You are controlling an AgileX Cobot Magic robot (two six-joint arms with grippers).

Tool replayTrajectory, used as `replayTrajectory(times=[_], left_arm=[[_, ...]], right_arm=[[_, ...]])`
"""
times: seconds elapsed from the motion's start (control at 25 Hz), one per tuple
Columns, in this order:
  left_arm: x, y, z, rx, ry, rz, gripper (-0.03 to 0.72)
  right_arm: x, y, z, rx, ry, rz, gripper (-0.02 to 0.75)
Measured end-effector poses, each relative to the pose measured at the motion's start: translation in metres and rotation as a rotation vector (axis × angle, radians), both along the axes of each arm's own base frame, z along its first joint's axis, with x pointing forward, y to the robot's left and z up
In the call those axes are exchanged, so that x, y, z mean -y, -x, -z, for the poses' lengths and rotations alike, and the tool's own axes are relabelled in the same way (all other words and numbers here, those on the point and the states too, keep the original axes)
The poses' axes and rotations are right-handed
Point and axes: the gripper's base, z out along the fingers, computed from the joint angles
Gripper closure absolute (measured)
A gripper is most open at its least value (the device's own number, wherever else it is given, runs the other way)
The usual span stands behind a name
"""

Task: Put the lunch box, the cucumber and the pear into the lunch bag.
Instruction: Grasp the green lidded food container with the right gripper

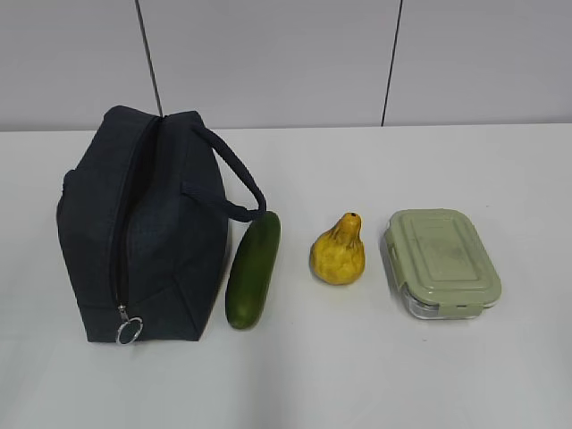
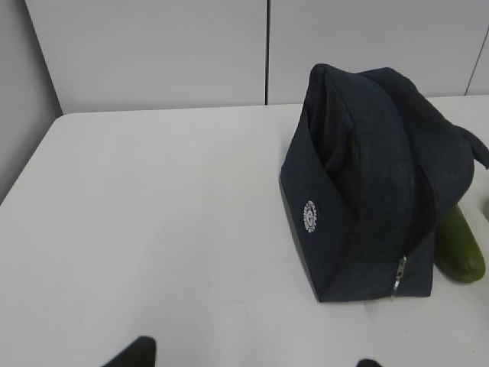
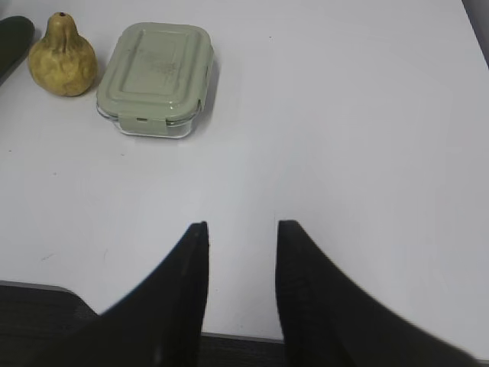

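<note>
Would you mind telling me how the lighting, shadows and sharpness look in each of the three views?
Exterior view: even, soft light, with faint shadows under the pear and lunch box; everything is sharp. Left wrist view: the dark lunch bag shows little fabric detail. Right wrist view: the right gripper fingers are slightly soft at the bottom edge, while the lunch box lid stays crisp without glare.

Exterior view slants down across the table (image 1: pixel 375 375); both wrist views look low from opposite sides, sharing the cucumber (image 2: pixel 461 246).
</note>
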Motion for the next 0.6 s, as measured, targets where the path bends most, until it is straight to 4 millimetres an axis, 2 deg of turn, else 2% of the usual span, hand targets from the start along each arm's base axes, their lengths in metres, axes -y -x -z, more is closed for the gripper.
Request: replayTrajectory(times=[0.6], left_arm=[[0.0000, 0.0000, 0.0000, 0.000, 0.000, 0.000, 0.237]], right_arm=[[0.0000, 0.0000, 0.0000, 0.000, 0.000, 0.000, 0.493]])
